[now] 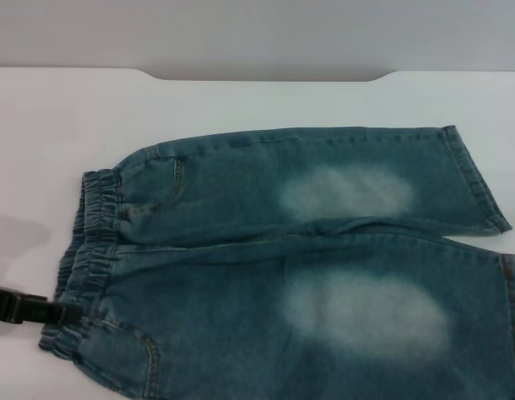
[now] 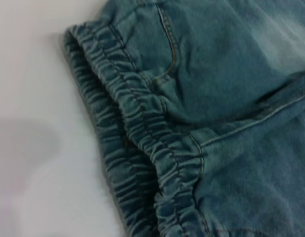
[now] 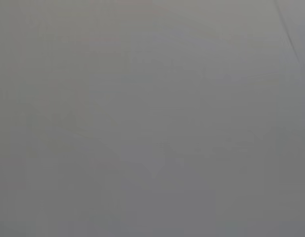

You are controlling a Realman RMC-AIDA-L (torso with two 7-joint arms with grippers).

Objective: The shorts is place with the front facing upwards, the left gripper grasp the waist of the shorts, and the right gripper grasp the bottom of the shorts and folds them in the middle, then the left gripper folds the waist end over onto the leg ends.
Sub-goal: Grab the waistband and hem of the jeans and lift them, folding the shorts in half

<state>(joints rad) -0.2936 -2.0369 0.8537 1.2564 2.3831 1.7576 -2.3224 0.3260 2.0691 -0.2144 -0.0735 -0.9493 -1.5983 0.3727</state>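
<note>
Blue denim shorts [image 1: 266, 242] lie flat on the white table [image 1: 241, 104], front side up. The elastic waist [image 1: 95, 242] points left and the leg hems [image 1: 478, 183] point right. My left gripper [image 1: 70, 312] reaches in from the left edge, its black tip at the near end of the waistband. The left wrist view looks closely at the gathered waistband [image 2: 142, 128] and a front pocket seam [image 2: 170, 54]. My right gripper is out of view; its wrist camera shows only a plain grey surface.
The near leg [image 1: 366, 325] runs off the lower right of the head view. White table surface lies beyond and to the left of the shorts, with the table's far edge [image 1: 266, 77] at the back.
</note>
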